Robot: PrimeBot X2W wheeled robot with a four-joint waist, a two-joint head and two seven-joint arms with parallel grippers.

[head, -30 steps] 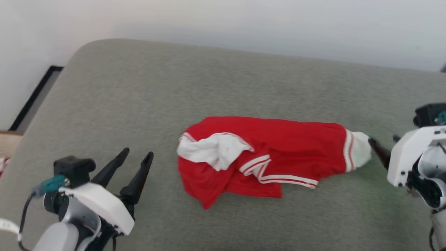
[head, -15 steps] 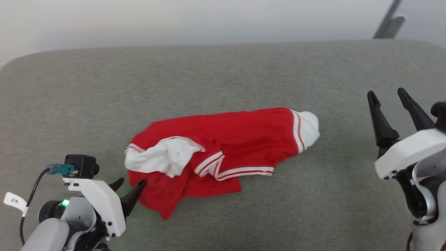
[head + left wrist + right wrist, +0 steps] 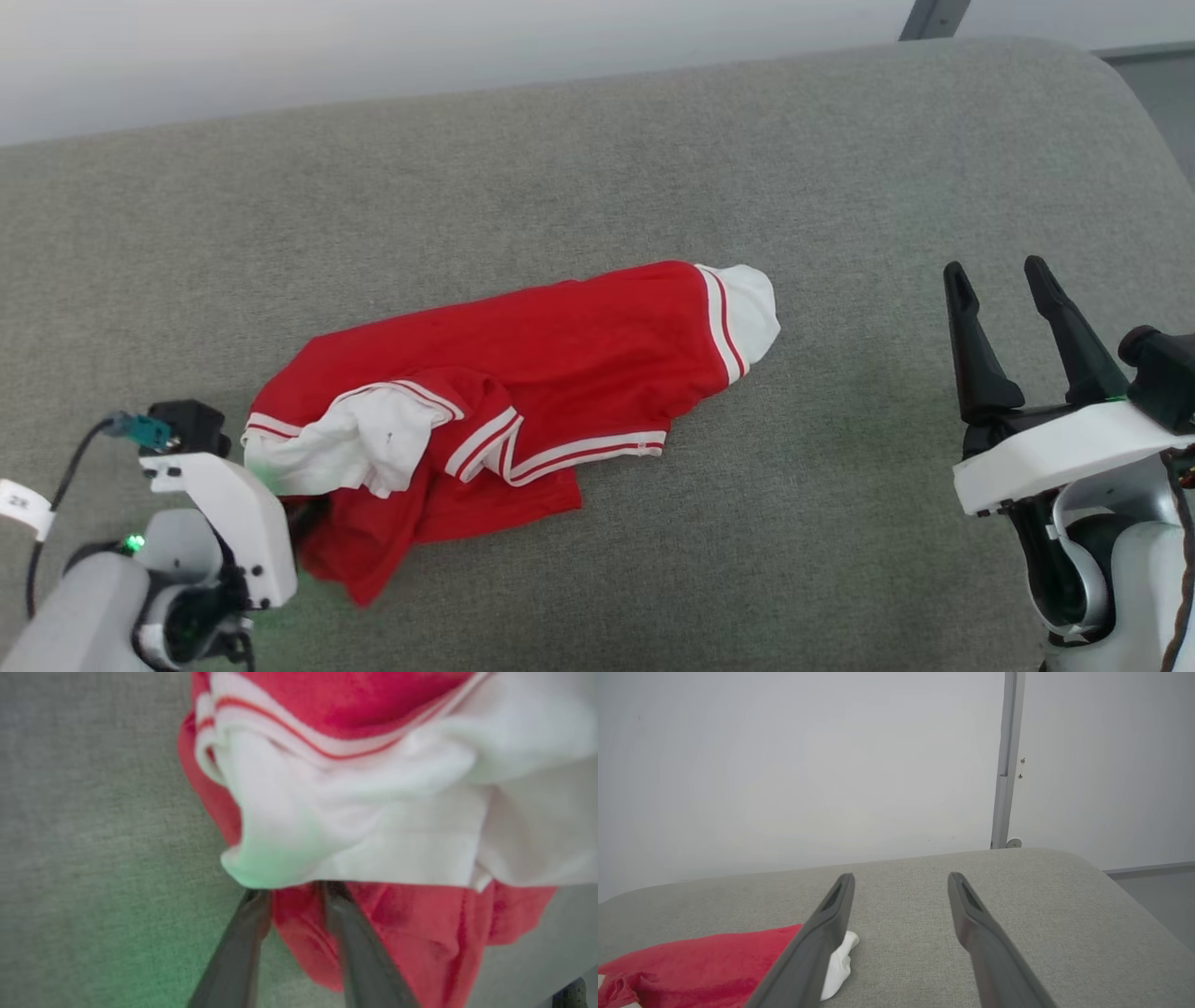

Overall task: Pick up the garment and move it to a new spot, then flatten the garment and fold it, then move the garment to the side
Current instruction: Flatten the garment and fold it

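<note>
The garment (image 3: 560, 364), a red shirt with white sleeve ends and striped trim, lies crumpled on the grey cushion (image 3: 597, 168). My left gripper (image 3: 308, 511) is at the shirt's lower left edge. In the left wrist view both fingers (image 3: 243, 938) run under the white sleeve (image 3: 355, 826), which hides their tips. They stand apart with red cloth between them. My right gripper (image 3: 997, 276) is open and holds nothing, well to the right of the other white sleeve end (image 3: 752, 313). The right wrist view has those fingers (image 3: 901, 879) above the cushion, with the garment (image 3: 700, 961) at lower left.
The cushion's rounded right end (image 3: 1120, 103) drops to a grey floor (image 3: 1167, 93). A pale wall (image 3: 808, 765) with a grey vertical rail (image 3: 1006, 760) stands behind the cushion.
The head view has swung right, shifting the picture. My left gripper went down to the shirt's lower left edge. My right gripper left the right sleeve end and now points forward, open.
</note>
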